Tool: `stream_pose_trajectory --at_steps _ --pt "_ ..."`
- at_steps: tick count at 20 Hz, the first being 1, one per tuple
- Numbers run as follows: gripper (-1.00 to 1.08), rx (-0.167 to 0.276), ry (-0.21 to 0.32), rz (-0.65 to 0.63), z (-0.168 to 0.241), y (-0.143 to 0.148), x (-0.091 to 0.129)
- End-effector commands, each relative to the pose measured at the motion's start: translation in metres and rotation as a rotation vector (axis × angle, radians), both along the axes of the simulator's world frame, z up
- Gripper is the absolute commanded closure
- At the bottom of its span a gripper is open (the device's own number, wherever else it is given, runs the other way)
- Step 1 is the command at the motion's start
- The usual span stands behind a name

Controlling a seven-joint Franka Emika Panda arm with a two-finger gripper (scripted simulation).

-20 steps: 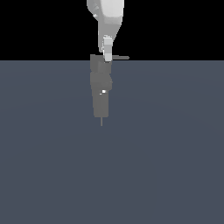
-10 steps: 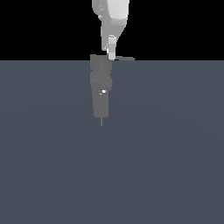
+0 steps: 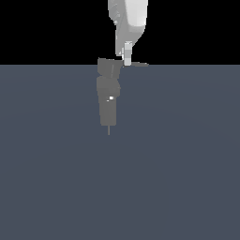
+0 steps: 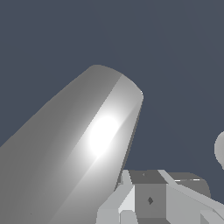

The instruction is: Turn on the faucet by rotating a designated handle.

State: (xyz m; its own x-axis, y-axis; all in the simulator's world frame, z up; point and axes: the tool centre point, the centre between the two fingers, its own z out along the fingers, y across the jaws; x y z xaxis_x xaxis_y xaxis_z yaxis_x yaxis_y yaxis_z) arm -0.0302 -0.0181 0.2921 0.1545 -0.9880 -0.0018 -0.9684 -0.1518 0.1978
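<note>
My gripper [image 3: 127,60] hangs over the handle [image 3: 137,64] of a small grey faucet [image 3: 108,96] on a flat blue-grey floor [image 3: 178,164].

The faucet is a matte grey, blocky, upright body of stacked segments, with a tiny white glint at its middle and a thin pin at its lower end. It stands a little toward the exterior view's left of centre, its top at the line where the floor meets black background. From its angled top block a thin, flat, tapering grey lever runs toward the exterior view's right. One white finger [image 3: 127,54] of mine reaches down to that lever near the block; whether it touches, and whether my jaws are parted or closed, I cannot tell. My wrist view shows a glossy grey rounded surface and pale angular blocks. No writing or labels are legible.
</note>
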Motion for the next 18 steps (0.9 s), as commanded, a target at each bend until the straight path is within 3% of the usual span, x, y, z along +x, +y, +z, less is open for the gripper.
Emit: stream_pose_trajectory --at_steps 1,18 --pt "1.08 -0.005 0.003 -0.024 -0.003 -0.019 0.005" --pt "1.08 -0.005 -0.001 -0.037 -0.007 -0.053 0.036"
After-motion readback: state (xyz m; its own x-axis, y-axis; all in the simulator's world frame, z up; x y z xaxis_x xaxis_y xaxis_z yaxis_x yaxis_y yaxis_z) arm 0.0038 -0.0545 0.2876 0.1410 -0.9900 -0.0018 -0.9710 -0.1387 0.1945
